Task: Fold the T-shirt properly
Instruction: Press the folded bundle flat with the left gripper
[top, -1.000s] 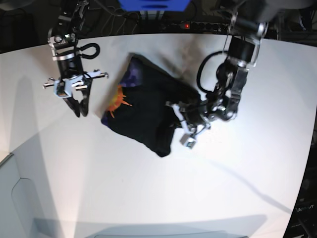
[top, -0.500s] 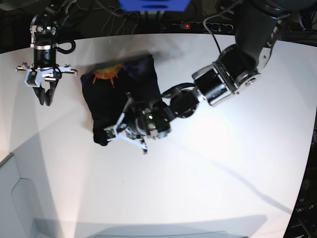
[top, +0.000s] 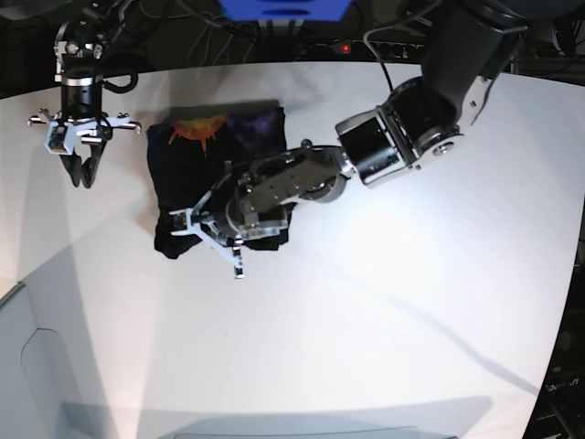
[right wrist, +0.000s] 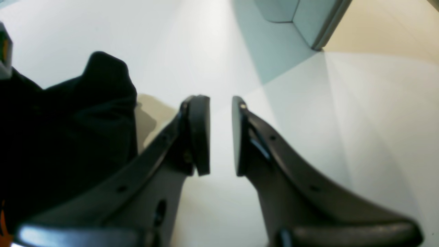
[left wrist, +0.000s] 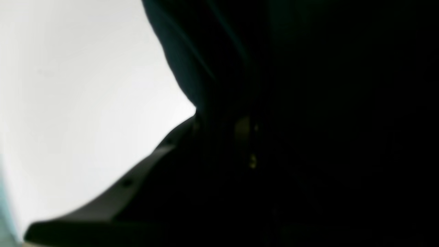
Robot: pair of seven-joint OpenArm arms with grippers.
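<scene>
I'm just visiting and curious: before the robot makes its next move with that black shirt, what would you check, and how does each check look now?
1. T-shirt lies wholly on the table: ok.
2. Right hand empty, fingers slightly apart, beside the shirt: ok.
3. Left hand low at the shirt's near edge: ok.
4. Left hand's grip on cloth: cannot tell, its camera shows mostly darkness.
5. Fold tidy: not ok, near edge bunched.

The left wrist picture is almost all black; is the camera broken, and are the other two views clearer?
Probably not broken: in the left wrist view the black cloth T-shirt fills the lens, dark and blurred, beside the overexposed white table. The right wrist view is sharper; the right gripper shows crisply, its jaws slightly parted. The base view bends at its edges, with a bright glare patch.
</scene>
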